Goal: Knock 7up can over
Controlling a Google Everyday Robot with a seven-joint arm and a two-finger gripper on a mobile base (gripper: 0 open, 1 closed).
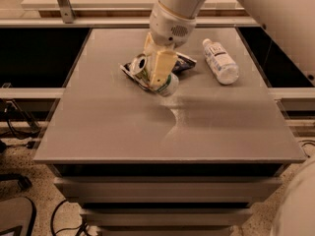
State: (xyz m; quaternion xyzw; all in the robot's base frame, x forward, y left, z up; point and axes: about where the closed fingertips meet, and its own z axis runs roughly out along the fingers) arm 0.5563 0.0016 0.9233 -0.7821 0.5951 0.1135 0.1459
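Observation:
The 7up can (167,85) is in the middle of the grey table (147,132), tilted far over with its silver top (139,65) pointing left and its white and green base low on the right. My gripper (155,63) comes down from above. Its beige fingers (161,69) lie across the can's body, one in front and one behind, closed on it. Most of the can's side is hidden by the front finger.
A dark blue crinkled snack bag (183,63) lies under and behind the can. A clear plastic water bottle (220,60) lies on its side at the right back of the table. Dark gaps flank the table on both sides.

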